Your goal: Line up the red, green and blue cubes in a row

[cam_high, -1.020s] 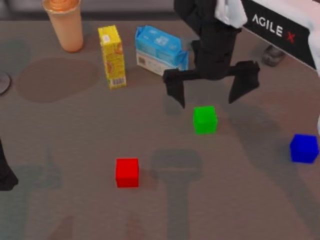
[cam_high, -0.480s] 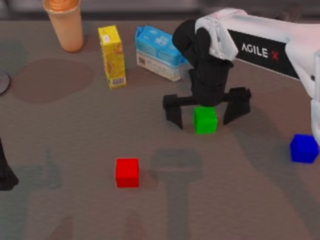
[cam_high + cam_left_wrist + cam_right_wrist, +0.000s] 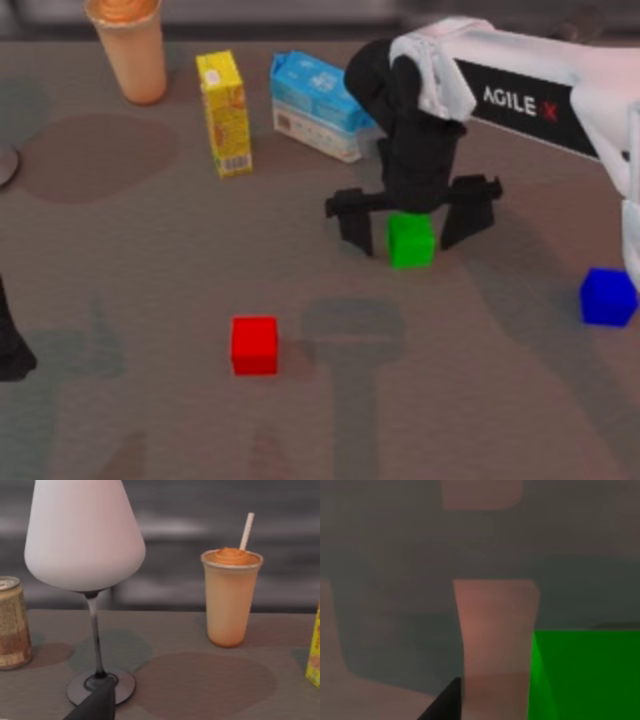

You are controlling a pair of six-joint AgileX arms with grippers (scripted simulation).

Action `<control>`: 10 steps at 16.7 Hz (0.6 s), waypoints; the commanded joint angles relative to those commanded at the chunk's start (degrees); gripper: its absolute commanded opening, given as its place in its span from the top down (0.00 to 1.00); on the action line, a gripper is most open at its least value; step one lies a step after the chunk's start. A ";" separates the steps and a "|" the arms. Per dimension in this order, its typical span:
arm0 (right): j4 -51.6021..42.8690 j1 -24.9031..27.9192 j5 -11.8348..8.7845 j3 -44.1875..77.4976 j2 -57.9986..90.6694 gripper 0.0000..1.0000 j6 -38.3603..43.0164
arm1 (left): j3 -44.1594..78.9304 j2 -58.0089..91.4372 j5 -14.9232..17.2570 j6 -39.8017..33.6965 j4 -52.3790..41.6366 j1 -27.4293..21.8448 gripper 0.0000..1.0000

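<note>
Right gripper [image 3: 412, 226] spread wide, 2 black fingers straddling the small bright green cube [image 3: 411, 241] with gaps both sides, probably not touching; plain red cube [image 3: 255, 345] sits well off its left finger, deep blue cube [image 3: 608, 296] off its right; left arm parked at table's left edge.

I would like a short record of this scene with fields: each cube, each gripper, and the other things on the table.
green cube: small bright green cube, mid-table, between the right gripper's fingers, gaps on both sides
red cube: small bright red cube, left of and nearer than green
blue cube: small deep blue cube, right edge
right gripper: open, straddling the green cube
left gripper: parked at left edge
other: tall yellow carton, wide light-blue carton, orange drink cup
</note>
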 joint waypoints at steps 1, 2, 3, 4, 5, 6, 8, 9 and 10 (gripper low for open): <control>0.00 0.00 0.00 0.00 0.00 0.45 0.00 | 0.00 0.00 0.00 0.00 0.00 0.00 0.00; 0.00 0.00 0.00 0.00 0.00 0.53 0.00 | 0.00 0.00 0.00 0.00 0.00 0.00 0.00; 0.00 0.00 0.00 0.00 0.00 0.60 0.00 | 0.00 0.00 0.00 0.00 0.00 0.00 0.00; 0.00 0.00 0.00 0.00 0.00 0.68 0.00 | 0.00 0.00 0.00 0.00 0.00 0.00 0.00; 0.00 0.00 0.00 0.00 0.00 0.75 0.00 | 0.00 0.00 0.00 0.00 0.00 0.00 0.00; 0.00 0.00 0.00 0.00 0.00 0.83 0.00 | 0.00 0.00 0.00 0.00 0.00 0.00 0.00; 0.00 0.00 0.00 0.00 0.00 0.98 0.00 | 0.00 0.00 0.00 0.00 0.00 0.00 0.00; 0.00 0.00 0.00 0.00 0.00 1.00 0.00 | 0.00 0.00 0.00 0.00 0.00 0.00 0.00; 0.00 0.00 0.00 0.00 0.00 1.00 0.00 | 0.00 0.00 0.00 0.00 0.00 0.00 0.00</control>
